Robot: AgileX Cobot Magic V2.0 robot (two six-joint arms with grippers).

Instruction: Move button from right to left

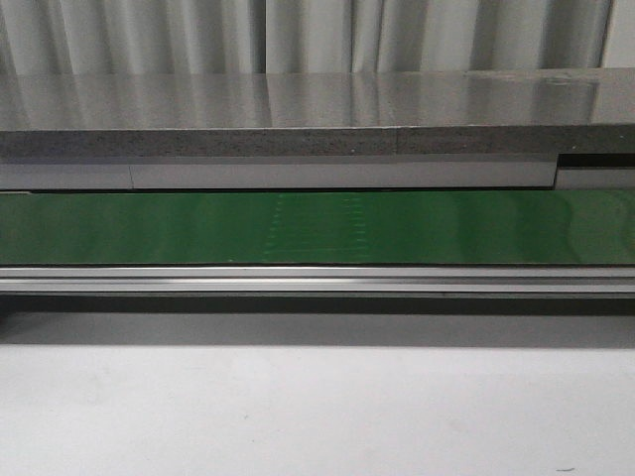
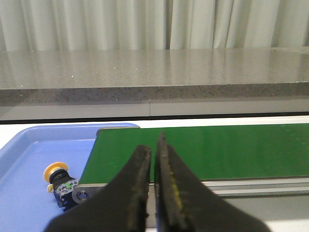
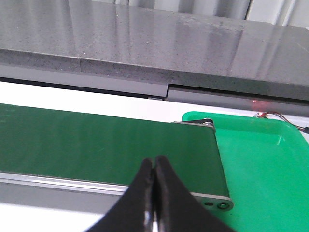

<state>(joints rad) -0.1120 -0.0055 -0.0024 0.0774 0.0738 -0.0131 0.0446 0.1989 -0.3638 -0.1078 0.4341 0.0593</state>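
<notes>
Orange-capped, the button (image 2: 59,180) lies in the blue tray (image 2: 29,145) beside the green belt's (image 2: 217,150) end. My left claw (image 2: 153,159) and right claw (image 3: 154,166) are both pressed together, empty.

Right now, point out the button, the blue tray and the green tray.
button (image 2: 56,170), left wrist view, orange-yellow cap.
blue tray (image 2: 29,145), left wrist view, bare floor.
green tray (image 3: 270,159), right wrist view, bare floor.

Button (image 2: 59,180) in tray (image 2: 29,145) — beside belt (image 2: 217,150).
</notes>
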